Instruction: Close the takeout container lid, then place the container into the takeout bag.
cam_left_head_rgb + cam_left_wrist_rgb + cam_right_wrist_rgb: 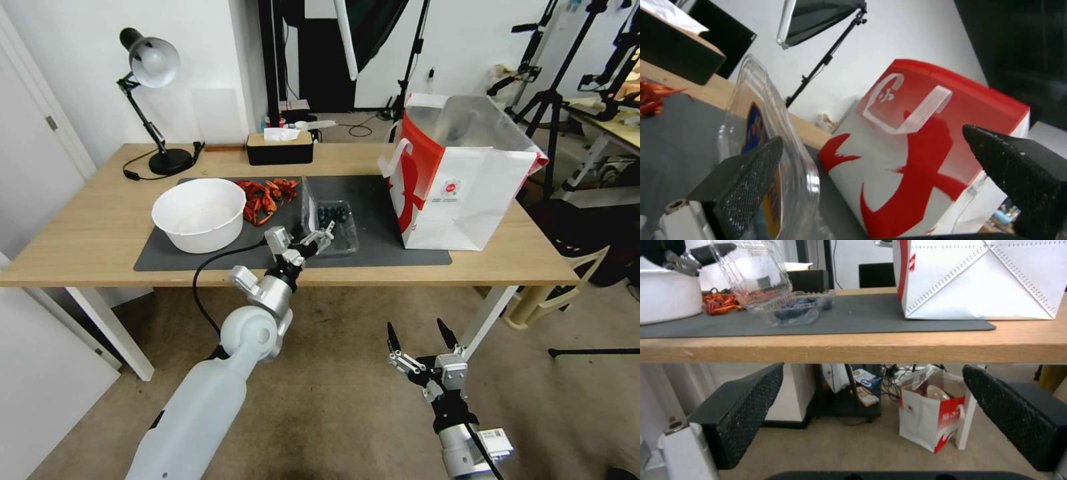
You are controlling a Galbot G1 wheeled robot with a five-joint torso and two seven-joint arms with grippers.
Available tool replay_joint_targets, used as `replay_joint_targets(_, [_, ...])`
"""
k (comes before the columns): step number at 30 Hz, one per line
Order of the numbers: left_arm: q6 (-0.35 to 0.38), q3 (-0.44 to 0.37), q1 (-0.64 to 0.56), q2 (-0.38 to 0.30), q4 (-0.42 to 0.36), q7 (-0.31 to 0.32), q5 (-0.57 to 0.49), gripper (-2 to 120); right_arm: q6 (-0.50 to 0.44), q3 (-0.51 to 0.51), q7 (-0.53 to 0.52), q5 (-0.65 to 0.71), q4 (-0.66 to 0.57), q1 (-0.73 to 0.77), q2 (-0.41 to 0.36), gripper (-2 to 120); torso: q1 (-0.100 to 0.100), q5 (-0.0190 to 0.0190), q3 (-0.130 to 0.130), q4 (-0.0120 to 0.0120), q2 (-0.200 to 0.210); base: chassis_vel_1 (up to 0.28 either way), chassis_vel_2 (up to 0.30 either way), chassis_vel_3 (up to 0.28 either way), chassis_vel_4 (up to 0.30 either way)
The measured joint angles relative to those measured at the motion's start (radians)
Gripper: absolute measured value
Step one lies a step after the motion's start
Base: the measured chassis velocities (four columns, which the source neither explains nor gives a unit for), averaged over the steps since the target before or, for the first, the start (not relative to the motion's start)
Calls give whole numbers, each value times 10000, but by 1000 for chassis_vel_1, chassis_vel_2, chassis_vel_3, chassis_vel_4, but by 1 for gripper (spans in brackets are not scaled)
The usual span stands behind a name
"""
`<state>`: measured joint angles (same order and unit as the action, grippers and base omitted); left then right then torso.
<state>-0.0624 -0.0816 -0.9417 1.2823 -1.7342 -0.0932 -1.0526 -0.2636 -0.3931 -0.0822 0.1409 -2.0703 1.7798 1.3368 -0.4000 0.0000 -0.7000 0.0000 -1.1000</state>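
Clear takeout container (337,227), blueberries inside

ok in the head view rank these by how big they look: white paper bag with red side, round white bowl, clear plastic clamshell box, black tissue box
1. White paper takeout bag, clearly the largest.
2. Round white bowl.
3 and 4. Black tissue box and clear plastic takeout container look about alike; the tissue box sits farther back, so I won't rank them.
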Motion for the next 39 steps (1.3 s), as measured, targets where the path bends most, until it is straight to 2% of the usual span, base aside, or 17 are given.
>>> replay_joint_targets(11, [850, 153, 418, -71, 134, -364, -1706, 100, 2, -2, -58, -74, 38, -34, -21, 100, 0, 0, 0, 0, 0, 0, 0, 0, 0])
replay_joint_targets(17, [1340, 349, 664, -41, 318, -288, -2462, 100, 6, -22, -75, -114, 64, -24, -33, 100, 0, 1, 0, 0, 0, 0, 0, 0, 0])
replay_joint_targets(20, [1677, 388, 796, 45, 361, -76, -3324, 100, 2, -22, -85, -156, 108, -19, -24, 100, 0, 0, 0, -1, 0, 0, 0, 0, 0])
replay_joint_targets(21, [1677, 388, 796, 45, 361, -76, -3324, 100, 2, -22, -85, -156, 108, -19, -24, 100, 0, 0, 0, -1, 0, 0, 0, 0, 0])
replay_joint_targets(25, [2164, 400, 988, 151, 347, 479, -4486, 97, -21, -14, -93, -198, 135, -7, 1, 100, 0, 2, 0, 0, 0, 0, 0, 0, 0])
replay_joint_targets(30, [2352, 459, 1159, 235, 443, 1090, -4960, 91, -34, -11, -93, -207, 138, 7, 11, 100, 0, 0, 0, 0, 0, 0, 0, 0, 0])
replay_joint_targets(33, [2424, 502, 1264, 336, 483, 1651, -5265, 81, -53, -10, -93, -210, 140, 15, 18, 100, 0, 0, 0, 0, 0, 0, 0, 0, 0])
replay_joint_targets(34, [2424, 502, 1264, 336, 483, 1651, -5265, 81, -53, -10, -93, -210, 140, 15, 18, 100, 0, 0, 0, 0, 0, 0, 0, 0, 0])
replay_joint_targets(37, [2513, 598, 1345, 402, 525, 2194, -5423, 66, -60, -8, -92, -212, 141, 16, 21, 100, 0, 1, 0, 0, 0, 0, 0, 0, 0])
replay_joint_targets(38, [2513, 598, 1345, 402, 525, 2194, -5423, 66, -60, -8, -92, -212, 141, 16, 21, 100, 0, 1, 0, 0, 0, 0, 0, 0, 0])
replay_joint_targets(39, [2565, 649, 1376, 426, 532, 2421, -5455, 61, -61, -8, -91, -212, 141, 16, 20, 100, -1, 1, 0, 0, 0, 0, 0, 0, 0])
